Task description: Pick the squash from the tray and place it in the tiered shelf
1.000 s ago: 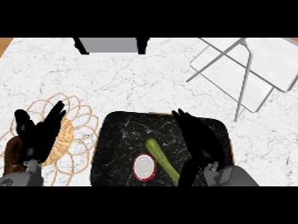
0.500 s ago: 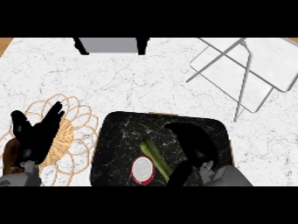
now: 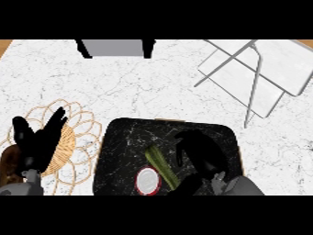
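Low over the tray [image 3: 125, 137], right hand [image 3: 203, 153] curled beside the squash [image 3: 160, 164].

Single head view, set above the near edge of the white marble-patterned counter [image 3: 138, 87] and facing steeply down and forward, so the far edge, with a grey box on black legs [image 3: 115, 47] and a white tiered shelf with a grey wire frame [image 3: 267, 69], lies along the top. Near range: the black marbled rectangular tray [image 3: 128, 137] and a woven tan wicker mat with looped edge [image 3: 84, 126] fill the lower half, cut off below. No second view; nothing shared.
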`<state>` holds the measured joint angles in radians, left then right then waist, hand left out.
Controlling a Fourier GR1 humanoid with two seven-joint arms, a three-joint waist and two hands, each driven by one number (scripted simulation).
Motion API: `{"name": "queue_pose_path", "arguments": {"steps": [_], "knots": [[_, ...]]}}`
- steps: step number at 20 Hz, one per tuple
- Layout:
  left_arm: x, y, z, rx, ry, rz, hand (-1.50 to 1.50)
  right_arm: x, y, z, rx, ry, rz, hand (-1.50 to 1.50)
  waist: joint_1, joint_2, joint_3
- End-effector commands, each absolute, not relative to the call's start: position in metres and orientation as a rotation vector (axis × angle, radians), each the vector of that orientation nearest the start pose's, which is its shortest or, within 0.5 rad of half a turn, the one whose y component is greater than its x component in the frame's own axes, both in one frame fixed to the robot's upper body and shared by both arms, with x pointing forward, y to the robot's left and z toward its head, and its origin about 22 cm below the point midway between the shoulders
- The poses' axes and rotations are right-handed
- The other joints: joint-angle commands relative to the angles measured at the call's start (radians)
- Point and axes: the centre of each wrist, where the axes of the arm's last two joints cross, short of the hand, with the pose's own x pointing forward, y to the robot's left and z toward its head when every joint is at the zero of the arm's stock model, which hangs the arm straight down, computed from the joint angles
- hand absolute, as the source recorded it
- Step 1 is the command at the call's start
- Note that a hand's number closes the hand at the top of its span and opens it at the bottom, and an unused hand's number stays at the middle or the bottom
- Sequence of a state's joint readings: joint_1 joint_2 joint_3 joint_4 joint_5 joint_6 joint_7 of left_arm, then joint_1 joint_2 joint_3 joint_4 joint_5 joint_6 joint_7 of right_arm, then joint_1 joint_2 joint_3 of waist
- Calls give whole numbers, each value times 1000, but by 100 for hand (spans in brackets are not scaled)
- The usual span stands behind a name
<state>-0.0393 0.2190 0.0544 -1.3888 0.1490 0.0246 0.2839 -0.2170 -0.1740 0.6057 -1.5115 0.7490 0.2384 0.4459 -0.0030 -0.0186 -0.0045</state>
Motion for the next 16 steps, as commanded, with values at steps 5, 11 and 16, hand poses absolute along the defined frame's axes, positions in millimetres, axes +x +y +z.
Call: {"name": "queue_pose_path", "arguments": {"steps": [5, 11, 16], "knots": [[244, 299, -26, 90, -1119, 33, 0, 286, -109, 29, -643, -963, 690, 150, 19, 29, 4], [258, 282, -26, 71, -1124, 6, 0, 321, -71, 89, -860, -1042, 354, 150, 45, 26, 2], [250, 279, -29, 84, -1125, 2, 0, 333, -35, 148, -1076, -1172, 257, 150, 42, 13, 1]]}}
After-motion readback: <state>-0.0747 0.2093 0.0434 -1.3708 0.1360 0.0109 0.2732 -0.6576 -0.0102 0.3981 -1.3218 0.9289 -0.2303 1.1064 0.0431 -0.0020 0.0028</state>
